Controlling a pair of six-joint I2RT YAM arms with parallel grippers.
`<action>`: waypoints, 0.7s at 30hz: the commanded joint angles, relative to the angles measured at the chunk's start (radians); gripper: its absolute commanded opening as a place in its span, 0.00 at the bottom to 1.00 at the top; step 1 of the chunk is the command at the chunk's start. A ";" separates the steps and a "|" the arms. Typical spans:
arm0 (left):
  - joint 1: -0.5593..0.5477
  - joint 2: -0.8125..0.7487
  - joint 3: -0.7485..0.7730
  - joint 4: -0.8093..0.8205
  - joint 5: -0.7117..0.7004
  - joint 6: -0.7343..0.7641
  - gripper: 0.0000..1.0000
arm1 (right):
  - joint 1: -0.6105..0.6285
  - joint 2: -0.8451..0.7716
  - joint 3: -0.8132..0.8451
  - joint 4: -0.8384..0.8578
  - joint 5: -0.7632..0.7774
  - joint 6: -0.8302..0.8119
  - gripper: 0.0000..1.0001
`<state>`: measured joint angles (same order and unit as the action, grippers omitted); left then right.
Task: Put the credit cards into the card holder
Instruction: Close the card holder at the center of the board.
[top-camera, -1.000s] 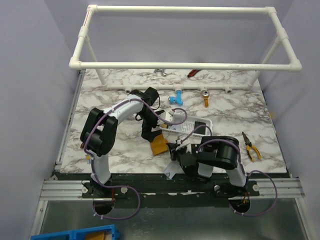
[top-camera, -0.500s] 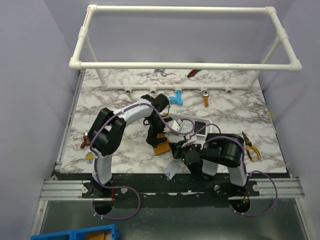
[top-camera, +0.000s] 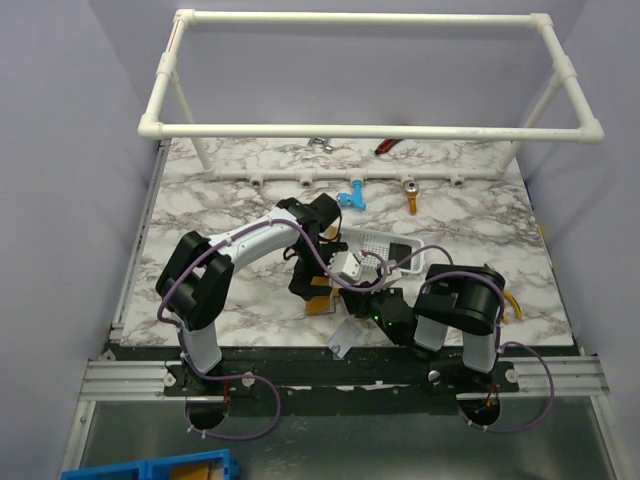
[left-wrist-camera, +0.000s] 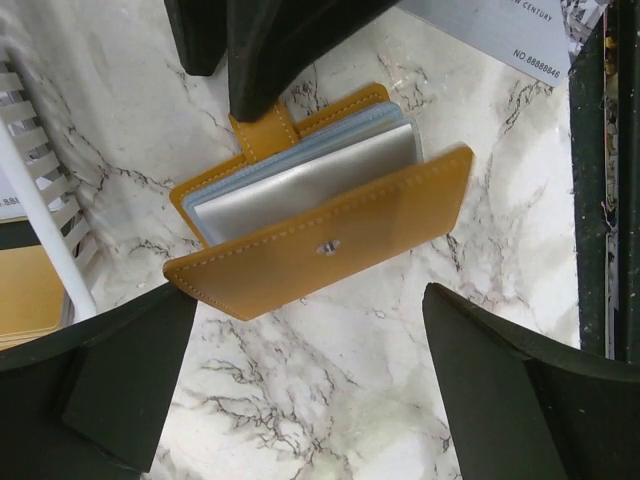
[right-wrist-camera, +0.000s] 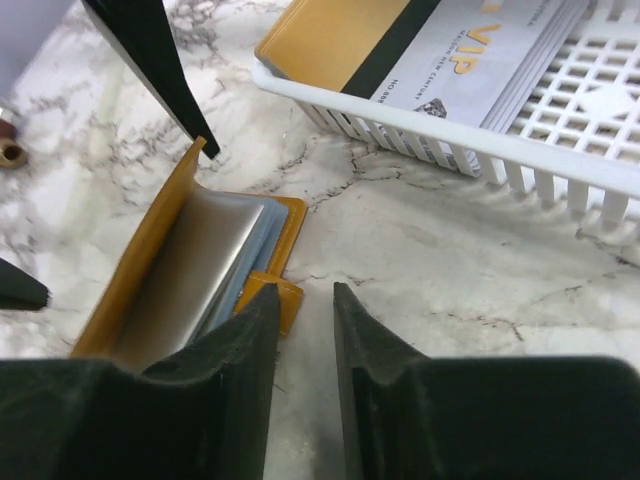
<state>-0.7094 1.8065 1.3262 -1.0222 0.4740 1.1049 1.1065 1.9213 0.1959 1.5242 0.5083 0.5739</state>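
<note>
- Top view: your left gripper (top-camera: 308, 283) hangs over the holder (top-camera: 319, 299) at mid-table (top-camera: 230, 200), left of the basket (top-camera: 395, 250). Your right gripper (top-camera: 352, 300) crowds in from the right. A loose card (top-camera: 340, 342) lies at the table's near edge.
- Left wrist: your left jaws are spread wide and grasp nothing. The holder (left-wrist-camera: 320, 225) lies open on the marble between them, with a silver card (left-wrist-camera: 300, 185) in its sleeve. A right finger (left-wrist-camera: 270, 50) touches the holder's tab (left-wrist-camera: 265, 135).
- Right wrist: your right jaws stand a narrow slit apart, with bare marble between them. The tab (right-wrist-camera: 275, 292) sits just beside one finger (right-wrist-camera: 240, 340). Behind, the basket (right-wrist-camera: 450, 140) holds a gold card (right-wrist-camera: 330, 35) and a white card (right-wrist-camera: 480, 50).
</note>
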 joint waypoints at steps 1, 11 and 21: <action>-0.013 -0.045 0.002 -0.010 -0.027 0.020 0.98 | 0.000 -0.005 -0.006 0.261 -0.039 -0.143 0.40; -0.020 -0.059 -0.020 0.020 -0.003 0.025 0.99 | 0.002 -0.063 -0.071 0.259 -0.254 -0.524 0.67; -0.018 -0.023 -0.003 0.001 -0.001 0.045 0.98 | 0.003 -0.024 0.004 0.249 -0.258 -0.679 0.56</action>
<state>-0.7242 1.7710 1.3170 -1.0107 0.4625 1.1156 1.1061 1.8584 0.1684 1.5223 0.2672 0.0025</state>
